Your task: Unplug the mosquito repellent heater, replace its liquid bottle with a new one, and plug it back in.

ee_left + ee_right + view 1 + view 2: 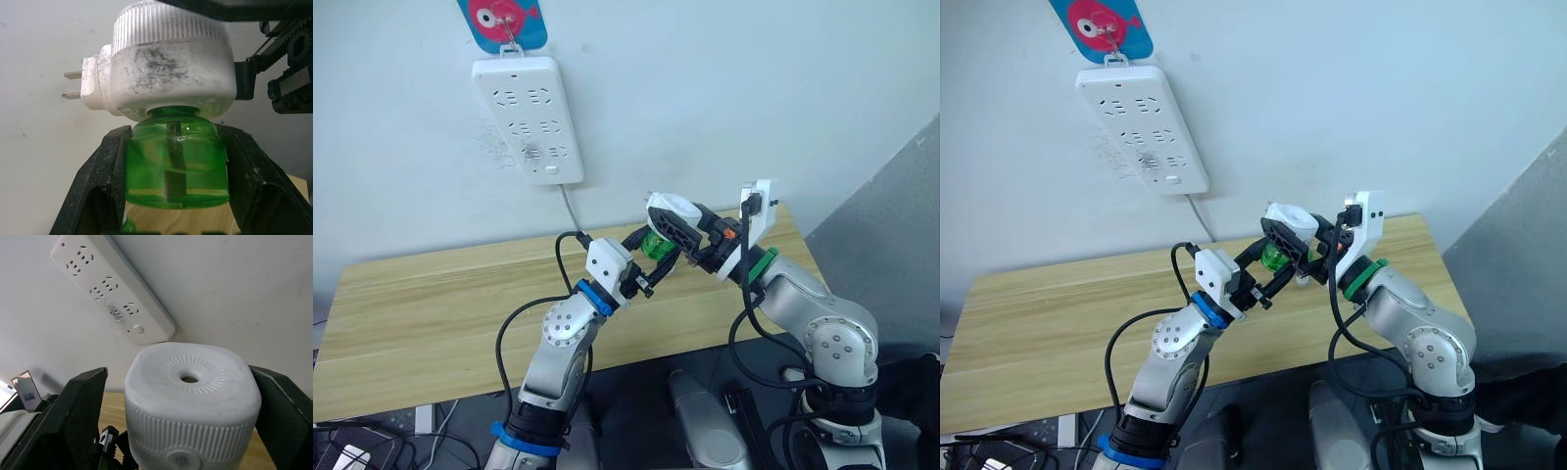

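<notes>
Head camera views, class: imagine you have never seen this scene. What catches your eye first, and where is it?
First, the white mosquito repellent heater with its green liquid bottle, held in the air over the wooden table: the right gripper clamps the heater, and the left gripper clamps the bottle beneath it. Next, the white power strip hanging on the wall above, with no plug in its sockets.

One mosquito repellent heater, one green liquid bottle, two metal prongs, one power strip, two grippers: left gripper, right gripper; one wooden surface.
</notes>
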Robot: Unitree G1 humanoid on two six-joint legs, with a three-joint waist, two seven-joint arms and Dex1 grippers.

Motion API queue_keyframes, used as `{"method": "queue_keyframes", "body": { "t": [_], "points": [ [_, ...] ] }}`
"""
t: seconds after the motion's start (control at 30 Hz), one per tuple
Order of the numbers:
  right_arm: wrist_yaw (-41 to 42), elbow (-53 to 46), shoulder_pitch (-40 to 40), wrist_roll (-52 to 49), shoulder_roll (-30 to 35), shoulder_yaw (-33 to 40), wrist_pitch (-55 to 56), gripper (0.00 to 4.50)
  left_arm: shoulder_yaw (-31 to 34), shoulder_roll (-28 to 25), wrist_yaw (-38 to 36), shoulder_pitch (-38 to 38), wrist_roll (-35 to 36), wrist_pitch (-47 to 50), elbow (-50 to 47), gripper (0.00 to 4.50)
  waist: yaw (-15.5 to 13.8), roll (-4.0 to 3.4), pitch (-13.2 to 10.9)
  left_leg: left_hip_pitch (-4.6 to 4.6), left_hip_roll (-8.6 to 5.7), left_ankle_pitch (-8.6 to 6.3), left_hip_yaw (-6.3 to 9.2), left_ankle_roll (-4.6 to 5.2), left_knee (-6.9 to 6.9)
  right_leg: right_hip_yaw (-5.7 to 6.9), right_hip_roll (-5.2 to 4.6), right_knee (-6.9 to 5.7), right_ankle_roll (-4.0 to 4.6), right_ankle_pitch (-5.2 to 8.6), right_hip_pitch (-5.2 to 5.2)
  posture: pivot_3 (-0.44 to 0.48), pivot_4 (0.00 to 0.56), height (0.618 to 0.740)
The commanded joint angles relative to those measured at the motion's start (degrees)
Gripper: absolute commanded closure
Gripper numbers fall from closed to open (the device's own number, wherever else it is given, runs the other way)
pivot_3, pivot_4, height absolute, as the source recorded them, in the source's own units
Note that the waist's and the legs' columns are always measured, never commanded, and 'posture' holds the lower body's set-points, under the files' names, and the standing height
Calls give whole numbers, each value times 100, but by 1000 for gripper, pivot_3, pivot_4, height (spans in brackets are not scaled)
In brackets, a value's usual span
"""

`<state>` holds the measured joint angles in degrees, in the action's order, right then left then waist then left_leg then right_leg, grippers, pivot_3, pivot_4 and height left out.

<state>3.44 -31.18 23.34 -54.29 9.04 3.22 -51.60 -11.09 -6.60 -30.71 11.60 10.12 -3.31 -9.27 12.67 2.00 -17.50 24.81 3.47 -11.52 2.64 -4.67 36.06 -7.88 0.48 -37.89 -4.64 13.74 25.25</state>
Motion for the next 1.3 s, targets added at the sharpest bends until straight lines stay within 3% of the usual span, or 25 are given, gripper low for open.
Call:
{"method": "queue_keyframes", "body": {
  "t": [0.03,0.07,0.17,0.27,0.53,0.7,0.77,0.83,1.03,1.13,1.3],
  "points": [
    [1,-92,87,-177,-74,-4,53,0,-131,50,-46,40,59,-136,-300,2215,0,0,0,0,0,0,0,0,0,0,0,0,0,0,0,-255,287,740],
    [9,-80,91,-184,-80,-4,51,0,-146,45,-70,44,62,-148,-305,2215,0,0,0,0,0,0,0,0,0,0,0,0,0,0,0,-255,287,740],
    [26,-44,101,-255,-118,16,57,549,-155,52,-90,43,92,-126,-322,2215,0,0,0,0,0,0,-1,0,0,-1,0,1,0,0,0,-254,288,740],
    [55,-20,109,-302,-130,25,55,1502,-145,78,-70,41,119,-130,-330,2215,0,0,0,0,0,0,-1,0,0,0,0,1,0,0,0,-255,287,740],
    [83,-13,127,-360,-143,28,59,1495,-160,91,-80,14,221,38,-358,2215,0,0,0,0,0,0,0,0,-1,0,0,2,0,0,0,-254,284,740],
    [75,-38,111,-337,-148,34,104,1495,-148,-74,-83,-13,140,219,-338,641,0,0,0,0,0,0,0,0,-1,0,0,2,0,0,0,-254,284,740],
    [87,-65,111,-236,-70,84,175,1495,-6,-412,-147,-167,137,443,-528,40,1,0,0,0,0,0,0,0,-1,0,0,2,0,0,0,-263,283,740],
    [130,-89,118,-108,40,105,242,1495,131,-756,-256,-314,212,679,-758,0,15,-2,1,0,1,0,0,0,-2,-1,0,3,0,0,1,-261,283,740],
    [783,-210,340,1088,1019,-236,875,1495,1108,-1998,-709,-625,1387,2332,-1473,0,6,-2,0,0,7,0,-3,0,-4,-1,3,-1,3,2,8,-236,284,740],
    [1138,-255,488,1720,1490,-545,1222,1495,1805,-2447,-727,-325,1982,2989,-1397,0,-1,-2,0,-1,7,0,-5,-1,-3,-1,2,0,5,3,9,-224,283,740],
    [1386,-295,613,2090,1553,-823,1421,1495,2571,-2819,-572,597,2263,3294,-619,0,-31,0,0,-1,8,0,-3,-1,-5,5,3,2,5,4,9,-208,282,740]
  ]
}}
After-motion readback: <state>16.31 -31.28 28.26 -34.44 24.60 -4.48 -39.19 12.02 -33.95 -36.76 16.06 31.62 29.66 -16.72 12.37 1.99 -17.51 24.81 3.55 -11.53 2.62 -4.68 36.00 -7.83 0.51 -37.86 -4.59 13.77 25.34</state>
